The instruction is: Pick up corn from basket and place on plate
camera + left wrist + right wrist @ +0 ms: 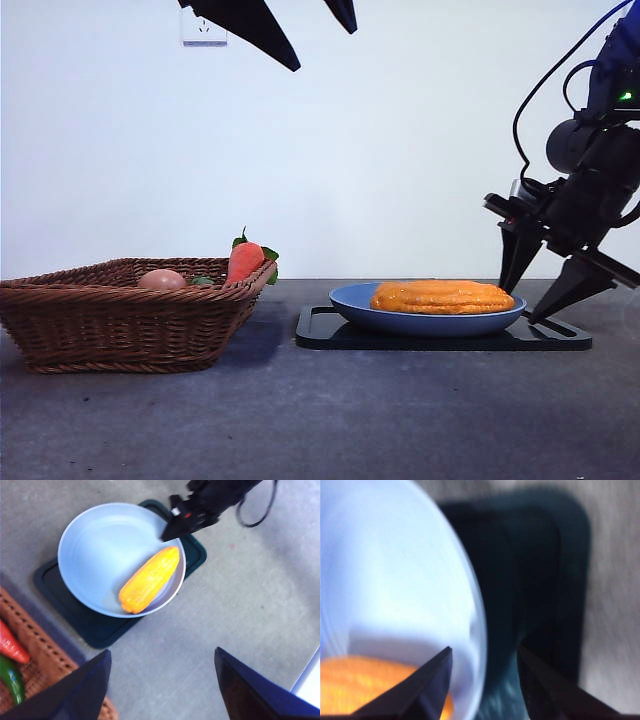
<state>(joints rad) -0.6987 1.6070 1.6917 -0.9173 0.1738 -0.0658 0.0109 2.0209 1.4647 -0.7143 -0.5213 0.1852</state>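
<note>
While the corn (pixel 442 297) lies flat in the plate (pixel 350 300) on the black tray (pixel 318 330), the right gripper (pixel 545 295) hangs at the plate's 3 o'clock rim, jaws spread and empty; left gripper (pixel 322 40) waits high, jaws spread, basket (pixel 120 325) at 9 o'clock.

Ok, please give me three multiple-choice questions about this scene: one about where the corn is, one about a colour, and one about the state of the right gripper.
1. Where does the corn lie?
A. in the basket
B. on the plate
C. on the bare table

2. What colour is the plate?
A. blue
B. red
C. yellow

3. How is the right gripper?
A. shut on the corn
B. shut on the carrot
C. open, holding nothing

Answers:
1. B: the corn rests inside the plate, which stands on the black tray.
2. A: its rim and inner surface are blue in each view.
3. C: its jaws stand apart astride the plate's edge without gripping it, and the carrot lies in the basket.
</note>
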